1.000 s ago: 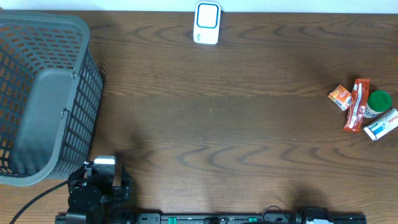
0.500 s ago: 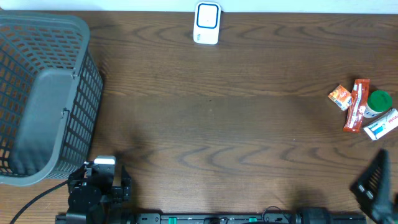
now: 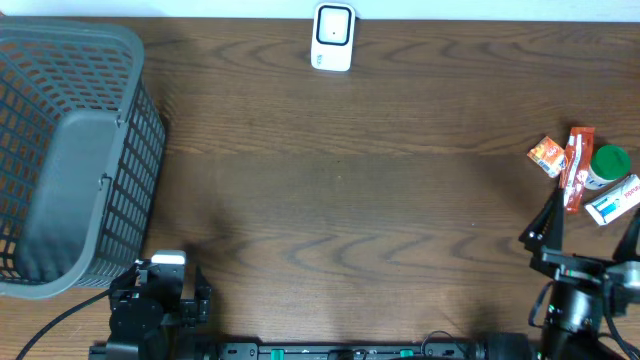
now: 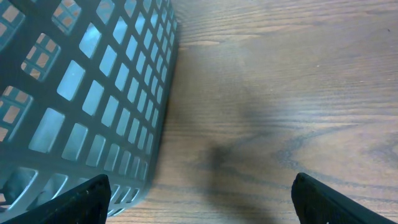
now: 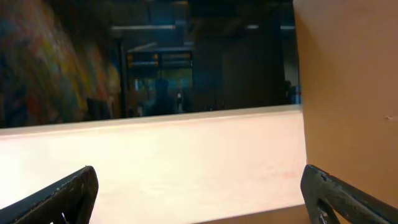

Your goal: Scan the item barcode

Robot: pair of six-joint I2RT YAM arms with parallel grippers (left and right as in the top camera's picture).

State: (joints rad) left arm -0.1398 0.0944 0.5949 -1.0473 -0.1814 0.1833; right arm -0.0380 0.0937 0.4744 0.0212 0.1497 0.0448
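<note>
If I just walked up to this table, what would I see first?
Probably the big grey basket filling the left side of the brown table. Next comes the bright little cluster at the right edge: a green-capped bottle, a red packet, an orange pack and a white box, with the right gripper open just below them. A white scanner sits alone at the far middle edge.

Nothing can be read. The print on the red packet (image 3: 575, 170) and the white and blue box (image 3: 612, 203), at the right of the surface (image 3: 380, 200), is too blurred.
</note>
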